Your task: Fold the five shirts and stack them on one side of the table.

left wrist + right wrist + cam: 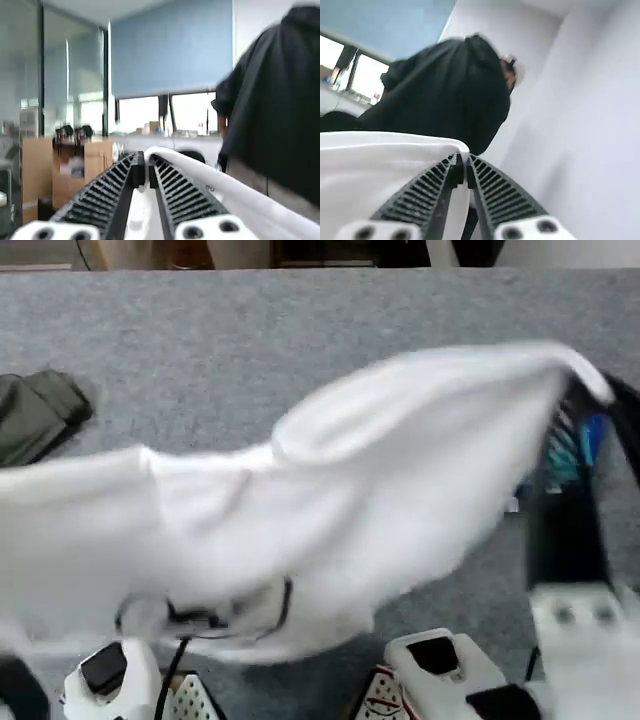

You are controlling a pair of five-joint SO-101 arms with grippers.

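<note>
A white shirt (330, 500) hangs spread in the air above the grey table (300, 330), reaching from the left edge to the far right. In the left wrist view my left gripper (143, 160) is shut on a fold of the white shirt (235, 197). In the right wrist view my right gripper (461, 160) is shut on the white shirt's (375, 175) edge. An arm (570, 530) at the right of the high view holds the shirt's raised corner. A folded dark green shirt (35, 415) lies at the table's left edge.
The arm bases (440, 670) stand along the near edge of the table. Bare grey tabletop runs across the back and middle behind the lifted shirt.
</note>
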